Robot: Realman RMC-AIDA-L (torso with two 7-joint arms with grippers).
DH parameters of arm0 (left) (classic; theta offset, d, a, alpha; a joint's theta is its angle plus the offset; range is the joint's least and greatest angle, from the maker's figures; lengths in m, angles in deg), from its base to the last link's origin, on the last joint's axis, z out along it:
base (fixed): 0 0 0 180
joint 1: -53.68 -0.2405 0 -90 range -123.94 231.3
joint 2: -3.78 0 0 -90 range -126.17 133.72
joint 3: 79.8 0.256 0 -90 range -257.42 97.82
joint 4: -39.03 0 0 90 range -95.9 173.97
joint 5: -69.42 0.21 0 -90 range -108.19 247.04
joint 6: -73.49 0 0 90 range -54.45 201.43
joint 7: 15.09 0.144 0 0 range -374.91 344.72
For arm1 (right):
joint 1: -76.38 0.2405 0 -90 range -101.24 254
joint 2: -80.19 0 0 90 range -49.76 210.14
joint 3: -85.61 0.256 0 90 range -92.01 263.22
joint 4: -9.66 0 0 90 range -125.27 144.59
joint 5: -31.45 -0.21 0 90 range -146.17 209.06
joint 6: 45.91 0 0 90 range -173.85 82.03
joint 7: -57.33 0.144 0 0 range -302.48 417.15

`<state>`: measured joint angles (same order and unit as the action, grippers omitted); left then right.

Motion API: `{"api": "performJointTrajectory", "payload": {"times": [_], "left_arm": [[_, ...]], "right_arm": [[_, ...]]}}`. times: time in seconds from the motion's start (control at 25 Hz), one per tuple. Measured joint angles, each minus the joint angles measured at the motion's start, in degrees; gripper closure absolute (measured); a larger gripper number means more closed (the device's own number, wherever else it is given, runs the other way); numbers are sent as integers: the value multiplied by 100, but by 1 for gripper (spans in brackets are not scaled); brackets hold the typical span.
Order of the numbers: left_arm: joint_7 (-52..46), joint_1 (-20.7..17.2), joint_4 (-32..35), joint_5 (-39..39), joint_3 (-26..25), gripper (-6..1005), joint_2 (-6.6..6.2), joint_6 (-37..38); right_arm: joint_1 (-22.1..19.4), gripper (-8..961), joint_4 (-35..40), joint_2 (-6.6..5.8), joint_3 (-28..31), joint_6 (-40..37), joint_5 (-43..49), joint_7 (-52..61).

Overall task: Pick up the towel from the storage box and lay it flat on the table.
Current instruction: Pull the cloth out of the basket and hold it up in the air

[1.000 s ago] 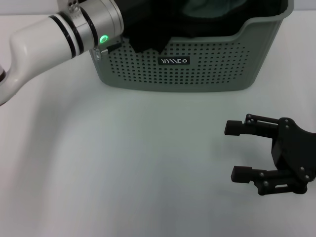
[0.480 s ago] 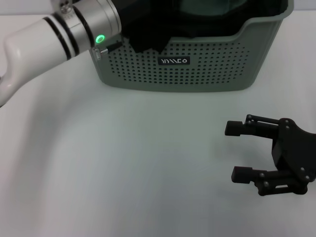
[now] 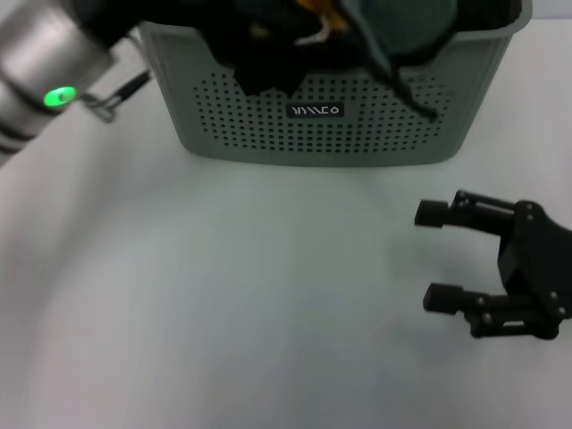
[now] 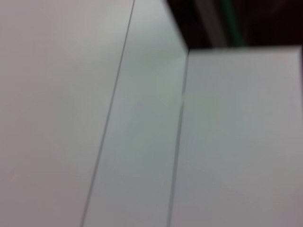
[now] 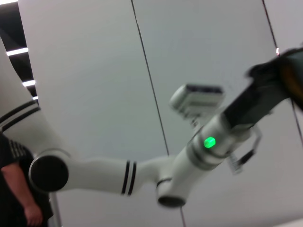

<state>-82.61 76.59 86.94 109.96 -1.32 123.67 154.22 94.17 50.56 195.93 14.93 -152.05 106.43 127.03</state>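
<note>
The sage storage box [image 3: 268, 125] with its dark logo label stands at the far side of the white table [image 3: 223, 295]. The towel [image 3: 402, 22] is bunched and raised above the box's rim, grey-green face out, with bits of mustard yellow and a black edge hanging over the front wall. My left arm [image 3: 45, 85] reaches in from the upper left. Its gripper is above the head view. The right wrist view shows the left gripper [image 5: 272, 82] dark, with mustard cloth [image 5: 294, 80] at its tip. My right gripper [image 3: 433, 256] is open and empty over the table, front right.
A plain black cloth [image 3: 259, 63] lies over the box's front rim on the left. The left wrist view shows mostly pale wall panels [image 4: 142, 142], with a dark patch at the top right. A person [image 5: 19, 189] stands behind the robot in the right wrist view.
My left arm has risen and swung left. The towel has come up out of the box, its yellow face and black edge now showing. The right gripper has shifted slightly right.
</note>
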Motion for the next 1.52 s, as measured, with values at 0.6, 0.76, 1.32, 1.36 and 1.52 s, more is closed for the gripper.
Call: {"api": "performJointTrajectory", "payload": {"times": [0.6,0.76,1.32,1.36,1.52], "left_arm": [[-411,-787,637,-282,-92,976,47,1064],[-335,-777,379,-334,-75,976,50,1057],[-194,-709,81,-398,-9,975,54,1056],[-194,-709,81,-398,-9,975,54,1057],[-192,-709,50,-398,-9,974,51,1054]], "right_arm": [[91,111,-455,48,-840,-237,-1975,-1549],[191,111,-454,45,-1360,238,-2464,-1951],[316,381,-376,46,-2312,1559,-3059,-2939],[317,417,-376,46,-2315,1559,-3060,-2961],[303,580,-369,46,-2319,1521,-3062,-3044]]}}
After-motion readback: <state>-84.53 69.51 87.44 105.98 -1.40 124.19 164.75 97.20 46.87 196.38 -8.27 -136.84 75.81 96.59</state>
